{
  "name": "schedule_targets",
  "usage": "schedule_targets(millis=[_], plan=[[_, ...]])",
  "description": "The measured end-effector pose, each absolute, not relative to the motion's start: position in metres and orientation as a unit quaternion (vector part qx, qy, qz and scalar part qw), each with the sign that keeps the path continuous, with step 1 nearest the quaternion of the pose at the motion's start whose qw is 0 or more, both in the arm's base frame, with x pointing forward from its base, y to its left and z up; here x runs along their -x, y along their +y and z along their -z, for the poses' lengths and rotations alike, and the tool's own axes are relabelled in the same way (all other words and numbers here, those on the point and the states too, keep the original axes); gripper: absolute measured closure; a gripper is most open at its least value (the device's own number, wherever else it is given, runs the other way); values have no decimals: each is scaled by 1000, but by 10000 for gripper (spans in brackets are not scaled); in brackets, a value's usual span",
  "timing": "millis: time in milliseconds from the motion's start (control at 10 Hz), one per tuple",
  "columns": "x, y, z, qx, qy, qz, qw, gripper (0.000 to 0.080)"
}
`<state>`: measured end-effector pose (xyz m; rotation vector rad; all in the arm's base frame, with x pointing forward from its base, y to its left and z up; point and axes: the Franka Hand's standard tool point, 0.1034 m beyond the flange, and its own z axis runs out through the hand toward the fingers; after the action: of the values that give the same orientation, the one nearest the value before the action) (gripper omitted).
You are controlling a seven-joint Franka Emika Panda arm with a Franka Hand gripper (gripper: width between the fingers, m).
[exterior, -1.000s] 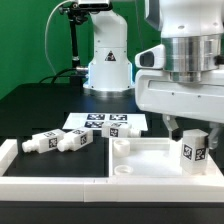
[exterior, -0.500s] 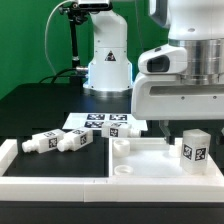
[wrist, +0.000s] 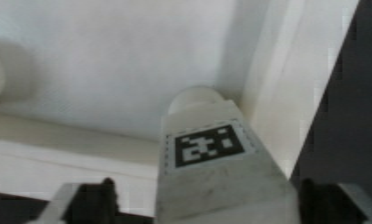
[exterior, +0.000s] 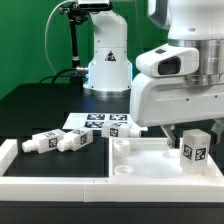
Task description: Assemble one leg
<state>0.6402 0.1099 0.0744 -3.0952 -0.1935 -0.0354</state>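
Standing upright in the white panel (exterior: 150,160) near the bench's front edge, toward the exterior view's right, the leg (exterior: 193,147) sits directly beneath the arm's wrist; the pincer itself is partly visible there. Other legs (exterior: 60,141) lie beside the marker board (exterior: 100,122). Wrist view: pincer (wrist: 209,200) fingers (wrist: 90,200) flank the leg (wrist: 215,160), whether clamped I cannot tell.

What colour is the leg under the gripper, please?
White, with a black-and-white tag; clearest in the wrist view.

The arm (exterior: 108,55) is glossy white with rounded shells, a black mark on its base and a grey ring above the boxy white wrist (exterior: 180,95)
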Motion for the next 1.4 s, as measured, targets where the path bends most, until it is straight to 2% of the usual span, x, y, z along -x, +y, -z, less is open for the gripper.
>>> schedule_targets(millis=[100,200,400,700,900,1100,1200,1400], plan=[[-640,110,-74,999,-28,11,20,401],[-640,110,-74,1000,3,10,21,515],[-641,111,-74,995,97,11,22,515],[-641,115,-75,928,372,4,19,515],[-643,109,-73,845,532,-18,46,515],[-642,109,-74,791,609,-26,49,515],[-642,109,-73,796,603,-25,49,496],[-641,108,-71,861,506,-18,46,232]])
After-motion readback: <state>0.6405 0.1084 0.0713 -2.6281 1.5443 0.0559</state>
